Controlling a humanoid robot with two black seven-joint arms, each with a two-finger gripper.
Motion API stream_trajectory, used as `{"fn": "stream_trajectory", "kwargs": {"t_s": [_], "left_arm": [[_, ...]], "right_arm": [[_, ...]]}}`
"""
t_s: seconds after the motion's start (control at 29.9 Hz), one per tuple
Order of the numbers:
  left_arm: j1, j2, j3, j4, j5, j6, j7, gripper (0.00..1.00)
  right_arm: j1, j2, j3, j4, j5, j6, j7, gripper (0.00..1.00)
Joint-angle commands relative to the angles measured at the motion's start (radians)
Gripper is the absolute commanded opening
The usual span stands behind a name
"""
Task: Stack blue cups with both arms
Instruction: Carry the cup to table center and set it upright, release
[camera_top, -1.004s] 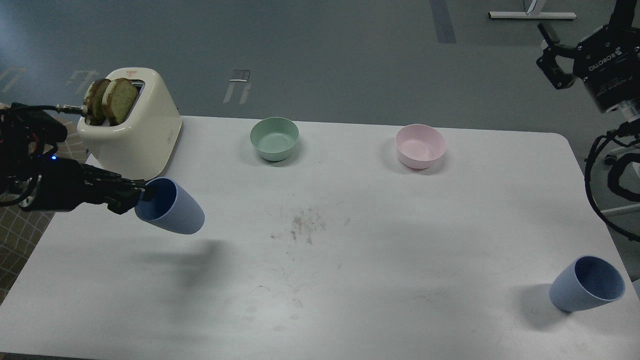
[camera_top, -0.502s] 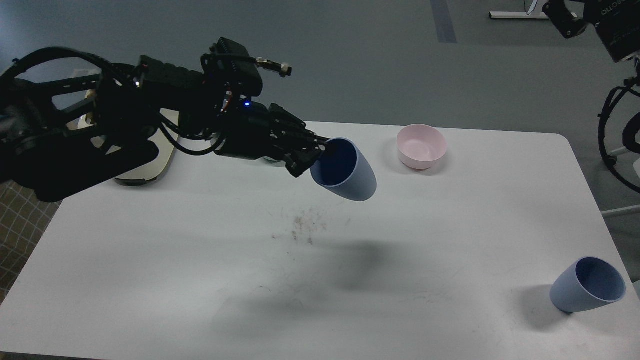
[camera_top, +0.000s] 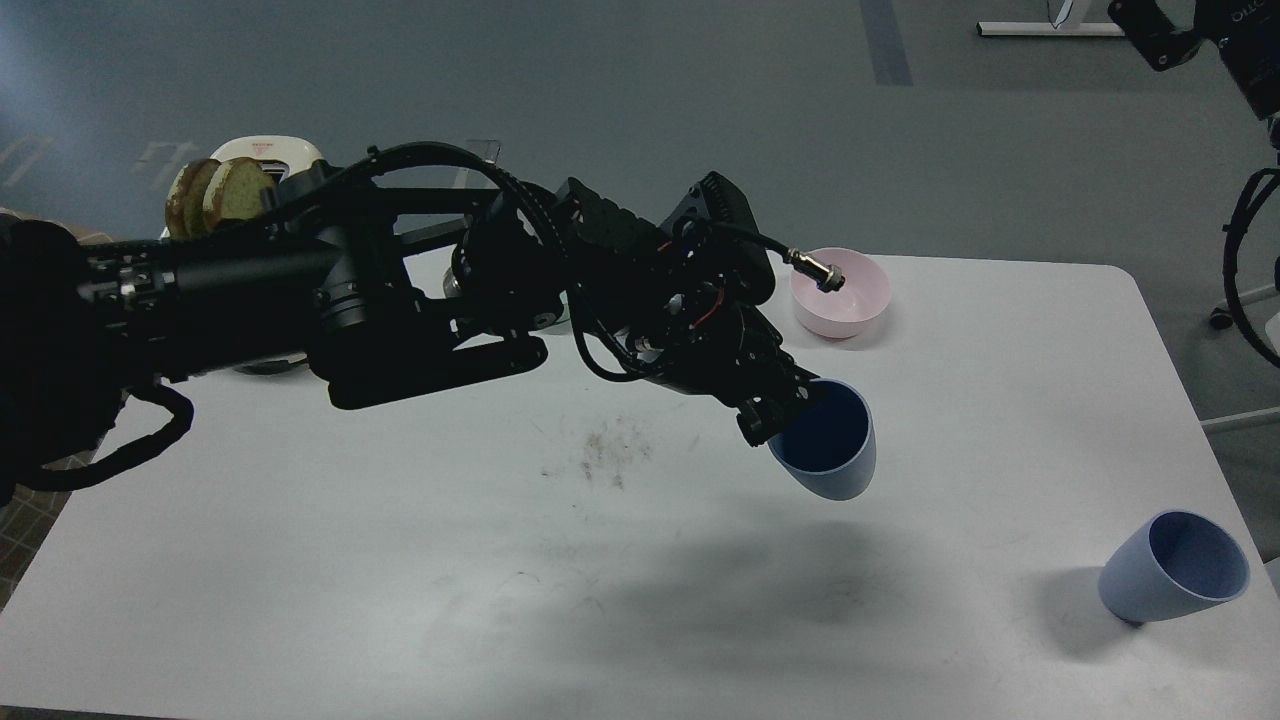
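Observation:
My left arm reaches across the table from the left. My left gripper (camera_top: 785, 412) is shut on the rim of a blue cup (camera_top: 828, 445) and holds it tilted in the air above the table's middle right. The second blue cup (camera_top: 1175, 568) stands upright on the table near the front right corner, well apart from the held one. My right gripper (camera_top: 1160, 35) sits high at the top right corner, off the table, only partly in view; its fingers cannot be told apart.
A pink bowl (camera_top: 848, 293) stands at the back right, just behind my left wrist. A cream toaster (camera_top: 262, 152) with toast slices (camera_top: 222, 194) shows at the back left behind my arm. The mint-green bowl is hidden by the arm. The white table (camera_top: 400, 560) has dark crumbs (camera_top: 605, 455) mid-table.
My left arm has swung far to the right and forward, carrying the blue cup from the left side to the middle right. My right gripper has risen toward the top right corner.

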Motion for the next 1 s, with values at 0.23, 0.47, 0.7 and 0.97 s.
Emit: {"fn": "stream_trajectory", "kwargs": {"t_s": [0.23, 0.47, 0.7, 0.97], "left_arm": [[0.008, -0.081, 0.121, 0.118, 0.001, 0.0, 0.018, 0.0], [0.011, -0.075, 0.153, 0.119, 0.001, 0.0, 0.018, 0.0], [0.017, -0.07, 0.153, 0.119, -0.005, 0.0, 0.016, 0.14], [0.02, -0.061, 0.152, 0.118, -0.014, 0.0, 0.01, 0.31]], "right_arm": [[-0.009, -0.02, -0.001, 0.018, 0.0, 0.0, 0.0, 1.0], [-0.015, -0.023, -0.001, 0.02, -0.002, 0.0, 0.0, 1.0], [-0.015, -0.023, -0.001, 0.021, 0.0, 0.0, 0.0, 1.0], [-0.03, -0.025, -0.001, 0.029, -0.002, 0.0, 0.0, 1.0]]}}
